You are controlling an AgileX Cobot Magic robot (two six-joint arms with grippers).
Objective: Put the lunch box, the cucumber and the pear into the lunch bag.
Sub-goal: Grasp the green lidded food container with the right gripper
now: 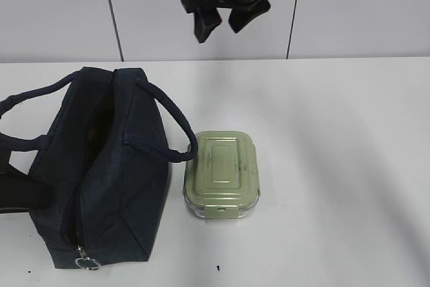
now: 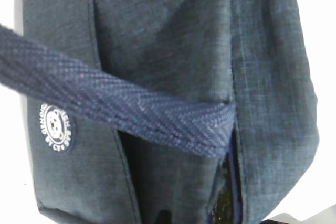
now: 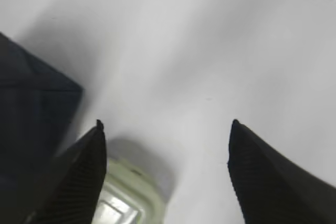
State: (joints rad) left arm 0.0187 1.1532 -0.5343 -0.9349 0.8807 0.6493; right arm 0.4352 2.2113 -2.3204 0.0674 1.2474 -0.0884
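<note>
The black right gripper (image 1: 220, 23) is hanging high above the white table (image 1: 336, 166), its ridged fingers (image 3: 84, 177) spread wide with nothing between them, and the small rounded-rectangular lunch box (image 1: 222, 173) with its pale sage-green ridged lid, clear base and front clasp is sitting on the table well below it. Just beside the box's left side, the boxy dark navy woven-fabric lunch bag (image 1: 94, 173) is lying unzipped, one looped strap handle (image 1: 176, 129) touching the lid's corner and a metal ring pull (image 1: 86, 260) dangling at its near end. The left gripper is showing at the bag's left side; its wrist view is filling with coarse navy weave, a herringbone strap and a round white-printed badge (image 2: 54, 128) whose lettering is too small to read.
</note>
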